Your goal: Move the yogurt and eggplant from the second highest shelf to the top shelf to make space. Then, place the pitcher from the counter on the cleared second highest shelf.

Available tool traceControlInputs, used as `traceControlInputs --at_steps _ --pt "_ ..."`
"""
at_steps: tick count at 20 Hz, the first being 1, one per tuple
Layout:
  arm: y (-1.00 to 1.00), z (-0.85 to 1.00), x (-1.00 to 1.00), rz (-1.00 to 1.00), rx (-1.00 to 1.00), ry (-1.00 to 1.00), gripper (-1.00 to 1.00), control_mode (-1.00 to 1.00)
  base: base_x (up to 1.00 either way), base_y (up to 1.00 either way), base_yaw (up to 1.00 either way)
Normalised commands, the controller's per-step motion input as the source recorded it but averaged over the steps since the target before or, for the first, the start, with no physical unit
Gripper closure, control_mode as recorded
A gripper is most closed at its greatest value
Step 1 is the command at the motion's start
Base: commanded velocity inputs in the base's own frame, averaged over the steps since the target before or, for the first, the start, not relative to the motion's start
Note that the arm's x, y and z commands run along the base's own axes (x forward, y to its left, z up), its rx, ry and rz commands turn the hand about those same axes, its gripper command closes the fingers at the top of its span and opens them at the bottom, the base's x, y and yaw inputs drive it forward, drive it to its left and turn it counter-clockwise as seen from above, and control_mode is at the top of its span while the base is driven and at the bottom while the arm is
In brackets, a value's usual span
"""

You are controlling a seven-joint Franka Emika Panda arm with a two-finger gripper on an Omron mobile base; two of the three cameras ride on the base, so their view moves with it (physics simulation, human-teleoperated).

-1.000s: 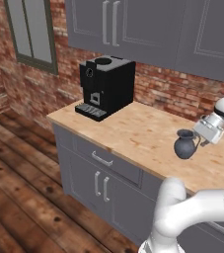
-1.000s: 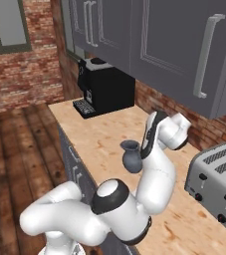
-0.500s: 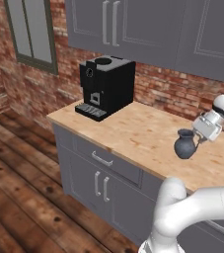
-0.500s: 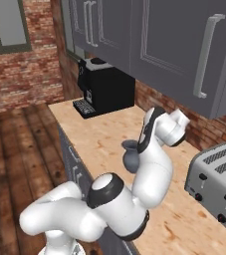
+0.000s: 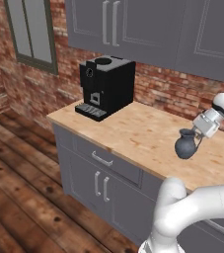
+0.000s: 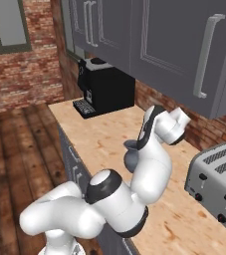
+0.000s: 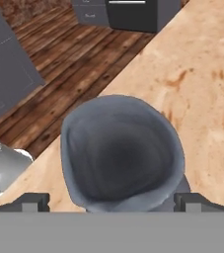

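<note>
my fingers (image 7: 111, 200) spread wide either side of the pitcher (image 7: 121, 153) rim, gripping nothing | pitcher upright on the worktop (image 5: 148, 136), back from its front edge | bare wood beyond it | coffee machine (image 5: 105, 86) far corner, well apart

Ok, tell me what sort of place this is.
A home kitchen, apparently: a light-wood counter over grey cabinets, with a black coffee machine, a silver toaster and a dark pitcher on it.

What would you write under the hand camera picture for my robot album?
Open gripper poised over the pitcher's wide mouth on the counter.
</note>
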Motion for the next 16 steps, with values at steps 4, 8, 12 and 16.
traceControlInputs --at_steps 4,8,12,16 --pt "0.03 -0.08 0.07 -0.09 0.00 0.00 1.00 -1.00 0.00 0.00 0.00" --pt "0.01 -0.29 0.03 -0.06 -0.01 -0.04 1.00 -1.00 0.00 0.00 0.00" --pt "0.00 -0.43 0.00 -0.02 0.00 -0.09 1.00 -1.00 0.00 0.00 0.00" --pt "0.00 -0.24 0.00 0.00 0.00 -0.04 1.00 -1.00 0.00 0.00 0.00"
